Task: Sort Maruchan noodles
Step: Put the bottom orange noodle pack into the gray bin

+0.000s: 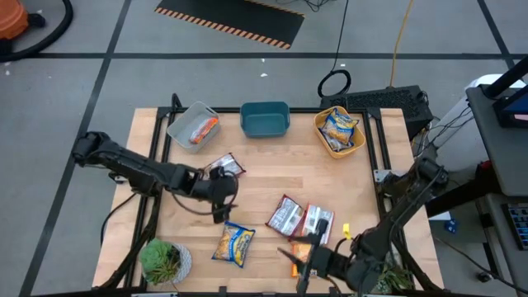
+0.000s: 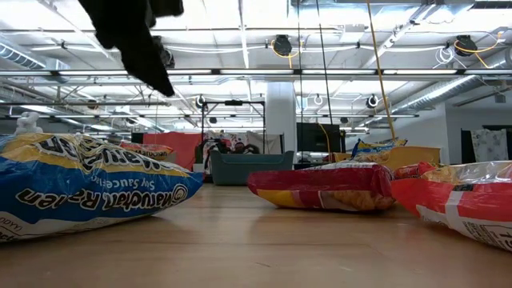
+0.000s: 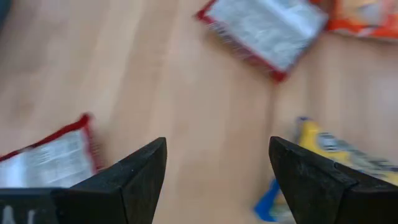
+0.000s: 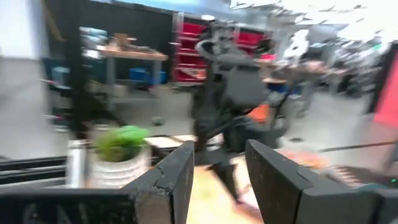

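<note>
Loose ramen packets (image 1: 288, 216) lay toward the table's (image 1: 272, 173) near edge, looking light, crinkly, slippery; a short edge seemed safest to pinch. The left tool (image 1: 221, 208) hovered open and empty; the right tool (image 1: 300, 272) gaped emptily.

Right gripper (image 4: 217, 177), fingers parted with nothing between them; left arm (image 4: 233, 93) beyond; potted plant (image 4: 118, 155) at the bench (image 4: 211, 199) edge.
</note>
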You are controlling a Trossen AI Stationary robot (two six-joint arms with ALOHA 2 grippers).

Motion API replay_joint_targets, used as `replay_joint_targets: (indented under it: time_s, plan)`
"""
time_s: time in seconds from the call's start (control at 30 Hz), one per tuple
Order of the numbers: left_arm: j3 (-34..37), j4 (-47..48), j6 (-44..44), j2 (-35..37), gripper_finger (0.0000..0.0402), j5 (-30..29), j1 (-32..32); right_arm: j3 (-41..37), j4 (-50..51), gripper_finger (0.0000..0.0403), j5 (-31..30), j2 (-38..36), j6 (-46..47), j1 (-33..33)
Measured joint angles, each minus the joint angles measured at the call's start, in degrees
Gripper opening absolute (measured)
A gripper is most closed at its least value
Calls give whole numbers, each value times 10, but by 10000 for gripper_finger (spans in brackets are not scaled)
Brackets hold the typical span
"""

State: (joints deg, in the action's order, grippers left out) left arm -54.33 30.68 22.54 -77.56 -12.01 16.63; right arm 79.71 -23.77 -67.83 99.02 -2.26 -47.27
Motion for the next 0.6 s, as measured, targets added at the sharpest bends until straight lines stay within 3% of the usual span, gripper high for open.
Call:
replay_joint_targets:
  time_s: [0.27,0.6]
  plan:
    - [0,-90,46,0,284,0,68,5,67,141,123,22,258,-5]
    - [0,-144,109,0,284,-31,142,5,196,141,197,44,484,-5]
